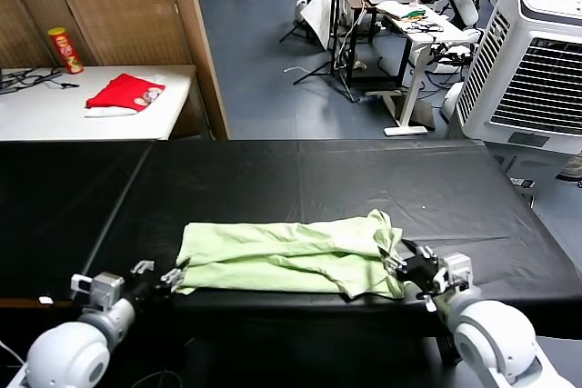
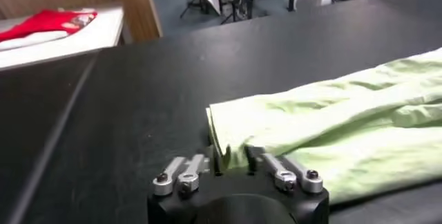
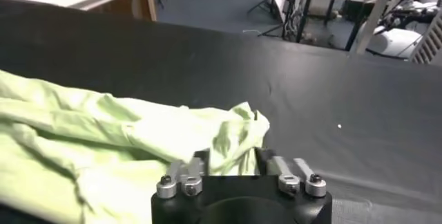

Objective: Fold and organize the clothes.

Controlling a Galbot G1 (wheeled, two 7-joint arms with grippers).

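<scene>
We see the green T-shirt (image 1: 291,256) lying on the black bench (image 1: 273,179), near the front edge. It is already folded into a long flat strip, so the first folds look done. It is still long and a bit wrinkled (the right end is bunched up), so we think it needs at least one more fold across to make a neat small pile.

Our left gripper (image 1: 156,277) sits low at the shirt's left end. Its jaws stand apart with the cloth edge between them, not pinched. Our right gripper (image 1: 407,265) is at the right end, jaws apart too, with cloth bunched just in front, holding nothing.
</scene>
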